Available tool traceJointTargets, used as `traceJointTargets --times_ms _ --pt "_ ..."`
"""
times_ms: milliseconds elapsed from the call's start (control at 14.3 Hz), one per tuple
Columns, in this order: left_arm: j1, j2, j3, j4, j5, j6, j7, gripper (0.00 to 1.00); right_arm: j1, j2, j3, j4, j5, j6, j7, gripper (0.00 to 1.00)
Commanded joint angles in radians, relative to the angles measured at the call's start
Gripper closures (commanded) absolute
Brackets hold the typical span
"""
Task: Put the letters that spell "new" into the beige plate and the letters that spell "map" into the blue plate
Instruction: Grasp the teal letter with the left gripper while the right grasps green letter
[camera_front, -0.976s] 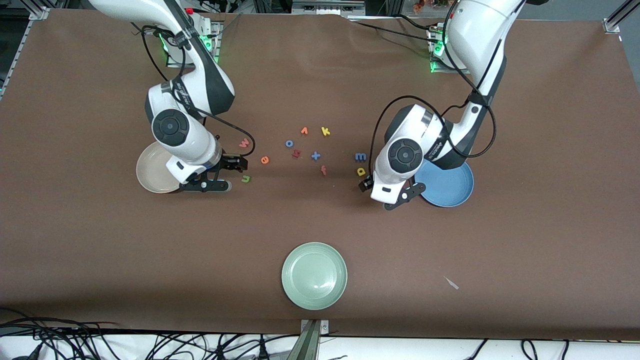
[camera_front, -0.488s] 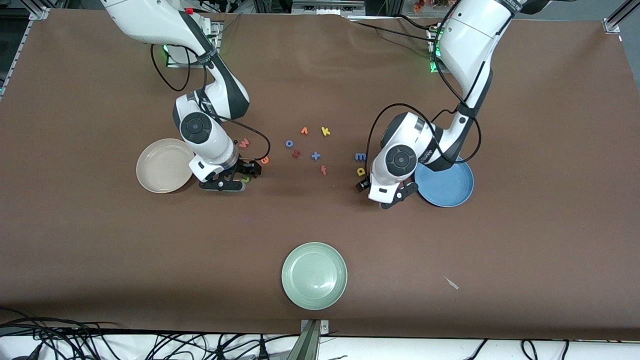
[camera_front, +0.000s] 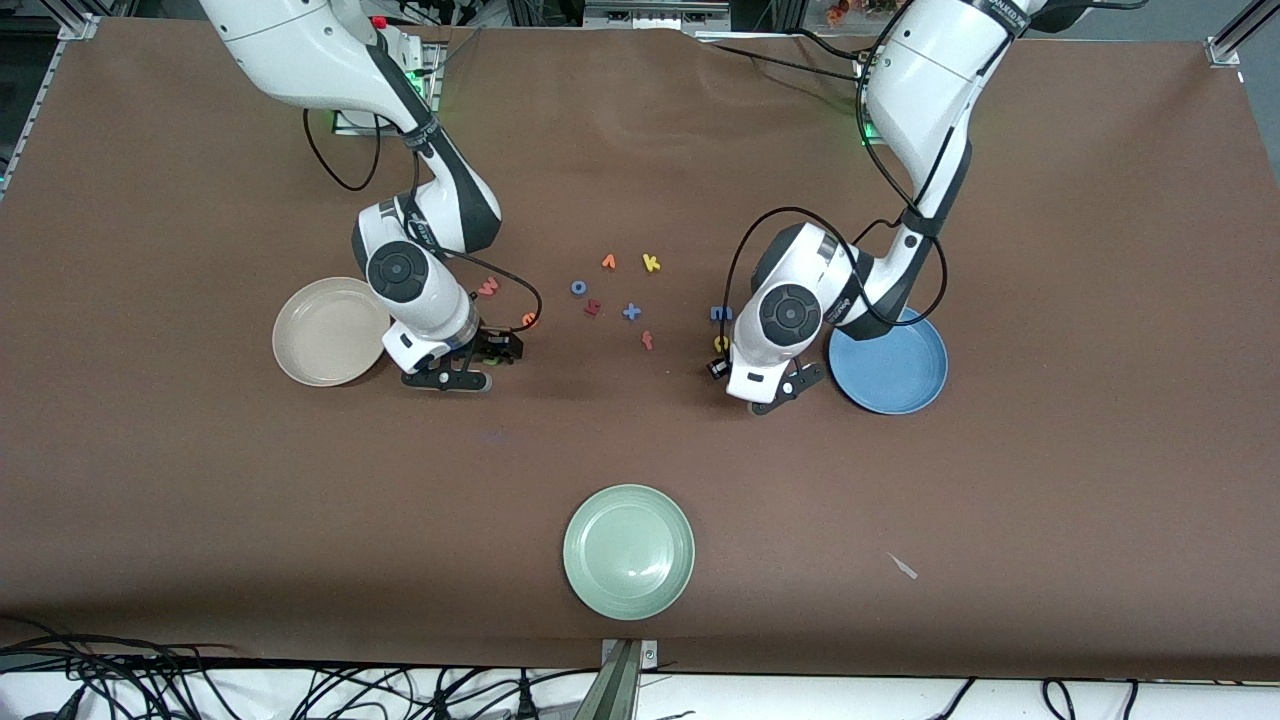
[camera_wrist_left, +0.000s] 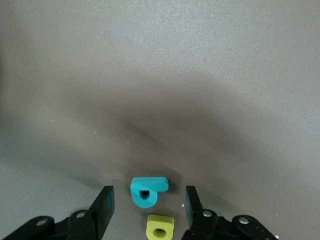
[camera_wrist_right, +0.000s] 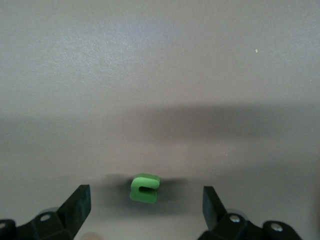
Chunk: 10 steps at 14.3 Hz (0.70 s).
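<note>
Between spread left claw (camera_wrist_left: 147, 212) fingers, teal "p" (camera_wrist_left: 160, 226); between spread right claw (camera_wrist_right: 145, 202) fingers, green "n" (camera_wrist_right: 144, 188).

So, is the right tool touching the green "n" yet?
Apart. The right wrist view shows the green "n" lying flat on the table between the right tool's open fingers, with bare table visible on both sides of the letter.

The right hand (camera_wrist_right: 145, 212) hangs low over the brown surface (camera_wrist_right: 160, 75), its two dark fingers (camera_wrist_right: 75, 207) spread wide, with the green "n" (camera_wrist_right: 144, 188) lying between them, touching neither.
</note>
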Motion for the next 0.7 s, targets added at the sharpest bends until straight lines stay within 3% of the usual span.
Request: traceJointTargets --times_ms 0,279,627 --pt "-0.012 -0.001 0.010 -0.004 -0.022 0.014 -0.005 0.34 0.006 0.027 -0.003 0.019 -0.005 0.009 0.007 0.03" --pt "-0.012 0.007 0.010 -0.004 -0.021 0.017 -0.005 0.40 0.007 0.036 -0.003 0.019 -0.002 0.009 0.007 0.09" --pt "-0.009 0.010 0.012 -0.004 -0.021 0.017 -0.005 0.61 0.009 0.045 -0.001 0.019 -0.002 0.022 0.010 0.20"
